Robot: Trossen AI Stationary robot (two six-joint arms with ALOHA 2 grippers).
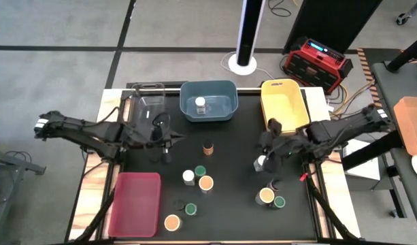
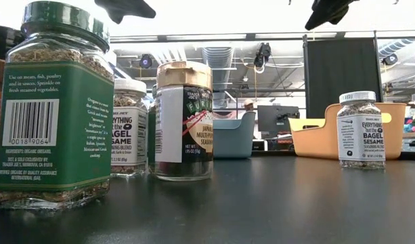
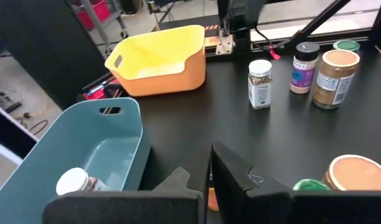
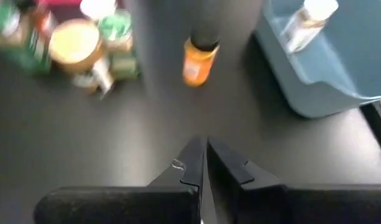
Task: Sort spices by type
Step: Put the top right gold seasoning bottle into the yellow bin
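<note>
Spice jars stand in loose groups on the black table: one with a dark brown lid (image 1: 208, 148) at the middle, white- (image 1: 188, 176), green- (image 1: 201, 170) and tan-lidded (image 1: 206, 183) jars just nearer, others at the near middle (image 1: 172, 222) and near right (image 1: 266, 196). A white-lidded jar (image 1: 201, 104) lies in the blue bin (image 1: 223, 90). My left gripper (image 1: 169, 141) (image 3: 206, 162) is shut and empty above the table, near the blue bin. My right gripper (image 1: 266, 146) (image 4: 204, 143) is shut and empty, raised above a white-lidded jar (image 1: 261, 162) (image 3: 260, 84) that stands alone.
A clear bin (image 1: 143, 102) stands at the far left, a yellow bin (image 1: 284, 103) at the far right and a red bin (image 1: 135, 203) at the near left. A bare stretch of table lies between the middle jars and the right group.
</note>
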